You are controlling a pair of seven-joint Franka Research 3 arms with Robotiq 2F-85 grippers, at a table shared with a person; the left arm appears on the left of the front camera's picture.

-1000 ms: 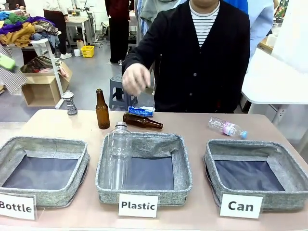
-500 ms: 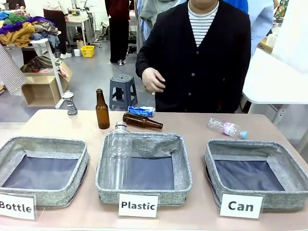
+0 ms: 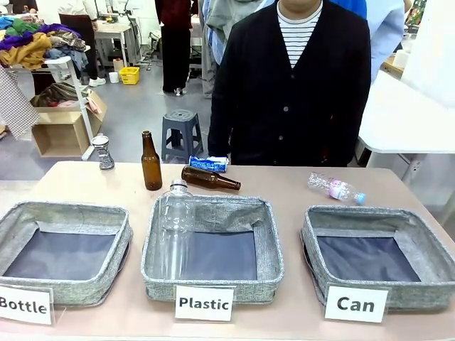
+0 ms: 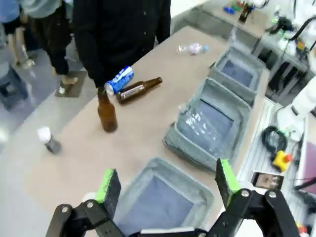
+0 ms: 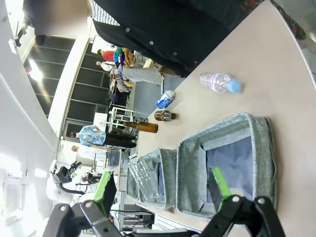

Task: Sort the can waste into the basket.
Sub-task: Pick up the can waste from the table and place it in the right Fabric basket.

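The likeliest slip is at the blue can point(image 3: 209, 164). It lies on its side at the table's point(image 3: 284, 186) far edge, just behind a lying brown bottle point(image 3: 208, 178) and perhaps touching it, though the view is too coarse to say. A reach from the near side could nudge the bottle into a roll, close on glass instead of the can, or push the dented can off the back. The dark can point(image 3: 104, 152) stands upright at the far left corner, where a glancing finger could tip it over the edge. The basket point(image 3: 362, 213), labelled "Can", sits at the near right and holds nothing yet. Its look-alike neighbours invite a wrong drop. The left gripper point(image 4: 167, 177) and right gripper point(image 5: 162, 180) both hang with jaws wide and nothing between them. They are above the near side, well apart from both cans.
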